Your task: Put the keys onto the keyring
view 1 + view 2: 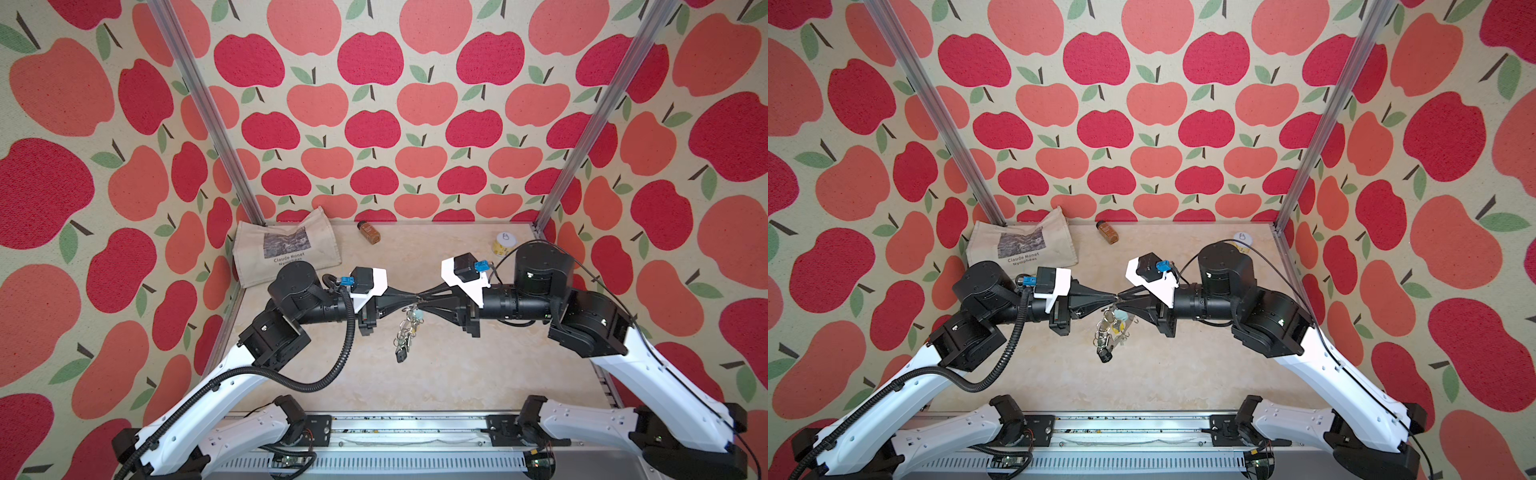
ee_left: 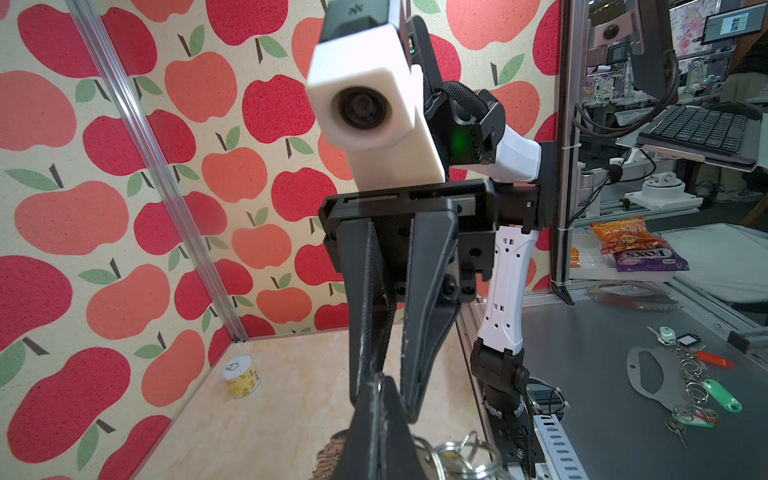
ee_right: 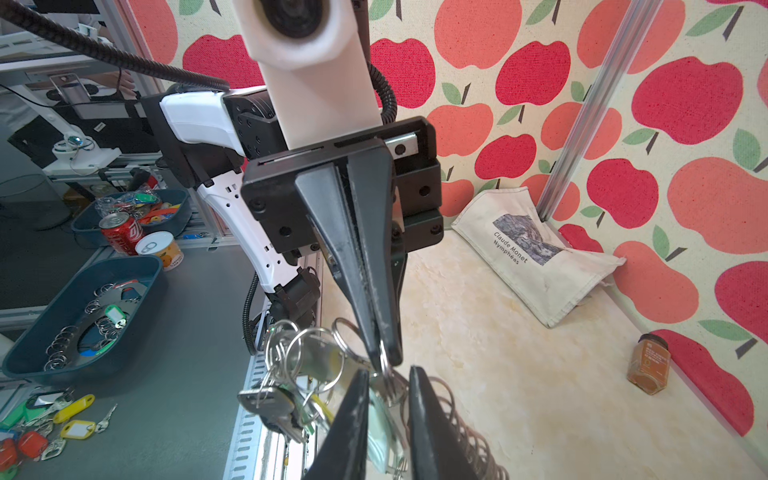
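The bag [image 1: 286,245] lies on the table [image 1: 478,365] in its back left corner. Right of it, at the back edge, the jar [image 1: 369,232] lies on its side. The can [image 1: 505,244] stands near the back right corner. Over the table's middle my left pincer [image 1: 413,297] and my right pincer [image 1: 424,298] meet tip to tip, one reaching in from each side. The keyring [image 1: 405,332] hangs beneath their tips, the fob [image 1: 401,355] at its lowest end. The keys [image 3: 382,424] hang among its rings, below my pincers' tips.
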Action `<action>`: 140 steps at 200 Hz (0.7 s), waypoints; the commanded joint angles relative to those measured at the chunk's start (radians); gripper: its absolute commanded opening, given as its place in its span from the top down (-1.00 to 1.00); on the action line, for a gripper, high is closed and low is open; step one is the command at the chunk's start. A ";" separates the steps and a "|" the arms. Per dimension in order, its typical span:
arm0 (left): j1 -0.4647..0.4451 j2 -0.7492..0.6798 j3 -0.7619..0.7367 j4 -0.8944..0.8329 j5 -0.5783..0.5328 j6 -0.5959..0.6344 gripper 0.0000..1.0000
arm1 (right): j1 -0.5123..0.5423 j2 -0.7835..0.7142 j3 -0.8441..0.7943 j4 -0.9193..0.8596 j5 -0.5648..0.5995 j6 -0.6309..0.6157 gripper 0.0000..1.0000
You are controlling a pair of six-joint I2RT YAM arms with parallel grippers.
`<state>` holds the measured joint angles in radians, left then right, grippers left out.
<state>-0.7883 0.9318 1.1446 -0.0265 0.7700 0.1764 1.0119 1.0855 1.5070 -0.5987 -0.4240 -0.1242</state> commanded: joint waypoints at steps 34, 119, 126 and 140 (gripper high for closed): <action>-0.008 -0.030 0.011 0.037 -0.009 0.019 1.00 | -0.001 -0.018 -0.007 0.012 -0.022 0.016 0.78; -0.015 -0.021 0.021 0.030 -0.006 0.021 1.00 | -0.001 -0.018 -0.007 0.030 -0.047 0.020 0.70; -0.017 -0.021 0.021 0.030 -0.006 0.021 1.00 | 0.000 -0.018 -0.007 0.031 -0.049 0.021 0.70; -0.017 -0.019 0.023 0.030 -0.008 0.021 1.00 | 0.001 -0.016 -0.004 0.031 -0.053 0.021 0.76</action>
<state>-0.7990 0.9169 1.1446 -0.0257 0.7662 0.1791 1.0119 1.0836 1.5066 -0.5915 -0.4492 -0.1207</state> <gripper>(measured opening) 0.052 0.136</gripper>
